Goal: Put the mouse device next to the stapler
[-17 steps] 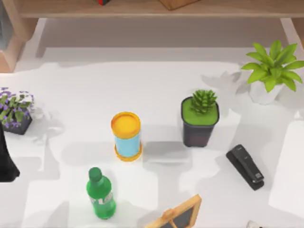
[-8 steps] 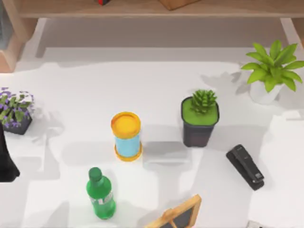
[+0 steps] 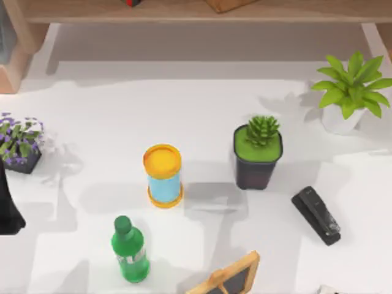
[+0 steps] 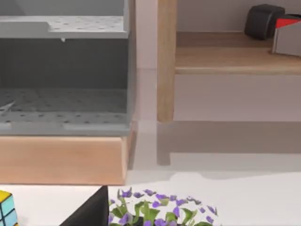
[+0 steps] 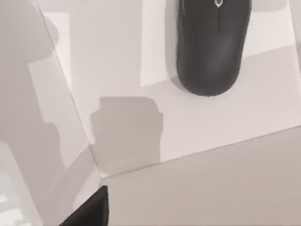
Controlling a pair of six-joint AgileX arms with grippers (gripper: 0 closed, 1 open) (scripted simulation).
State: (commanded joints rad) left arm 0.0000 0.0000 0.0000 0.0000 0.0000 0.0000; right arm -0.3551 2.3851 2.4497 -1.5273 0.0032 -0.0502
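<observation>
The black mouse (image 5: 213, 44) lies flat on the white table (image 5: 141, 56), below the right wrist camera — whether that pincer is open, I cannot tell. The stapler (image 3: 316, 215) sits right of centre, near the dark succulent pot (image 3: 257, 160). Risk: an off-centre descent could nudge the smooth mouse aside.

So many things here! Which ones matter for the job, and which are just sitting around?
Job:
black elongated stapler
dark rounded computer mouse

Just lying about:
green plastic bottle
yellow-lidded blue canister
dark square plant pot

Overhead camera faces down; wrist cameras sit low.
</observation>
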